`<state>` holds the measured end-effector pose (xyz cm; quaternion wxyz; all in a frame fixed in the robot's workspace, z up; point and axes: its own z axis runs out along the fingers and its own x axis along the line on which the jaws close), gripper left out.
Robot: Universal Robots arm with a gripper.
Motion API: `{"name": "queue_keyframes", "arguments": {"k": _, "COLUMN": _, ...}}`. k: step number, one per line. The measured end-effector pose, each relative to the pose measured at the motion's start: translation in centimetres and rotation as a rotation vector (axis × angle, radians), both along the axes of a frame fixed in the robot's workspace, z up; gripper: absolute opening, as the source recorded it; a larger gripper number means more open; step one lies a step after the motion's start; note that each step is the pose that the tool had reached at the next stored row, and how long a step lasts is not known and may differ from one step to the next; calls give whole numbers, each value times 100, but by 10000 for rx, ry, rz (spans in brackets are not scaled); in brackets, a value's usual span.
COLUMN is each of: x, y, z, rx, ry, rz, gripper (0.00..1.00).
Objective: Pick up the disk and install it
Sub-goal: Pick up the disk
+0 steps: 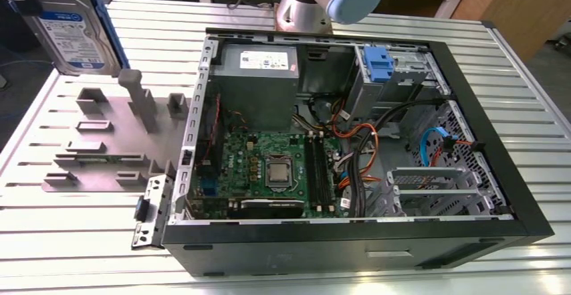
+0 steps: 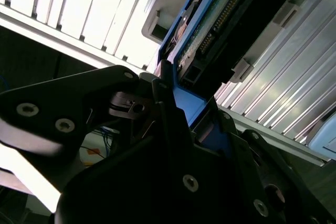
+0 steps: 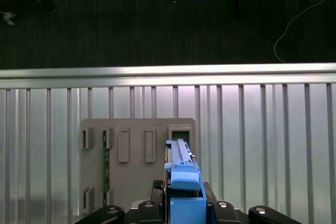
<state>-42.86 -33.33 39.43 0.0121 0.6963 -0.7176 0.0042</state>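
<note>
The disk, a silver hard drive with a white-and-blue label in a blue carrier frame, hangs upright above the table at the exterior view's far left. It is clear of the grey slotted holder plate. In the first wrist view the disk stands edge-on between my gripper, over the holder plate, whose slot is vacant. The second wrist view shows its green circuit side and my black gripper shut on the blue frame.
An open computer case lies on the slatted table, with the motherboard, a grey power supply and a drive cage with a blue latch. The arm's base stands behind the case. A green memory stick sits in the holder.
</note>
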Motion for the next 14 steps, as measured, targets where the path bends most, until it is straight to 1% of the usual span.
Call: {"name": "queue_keyframes", "arguments": {"k": 14, "x": 0, "y": 0, "z": 74, "rx": 0, "ry": -1, "rz": 0, "gripper": 36}}
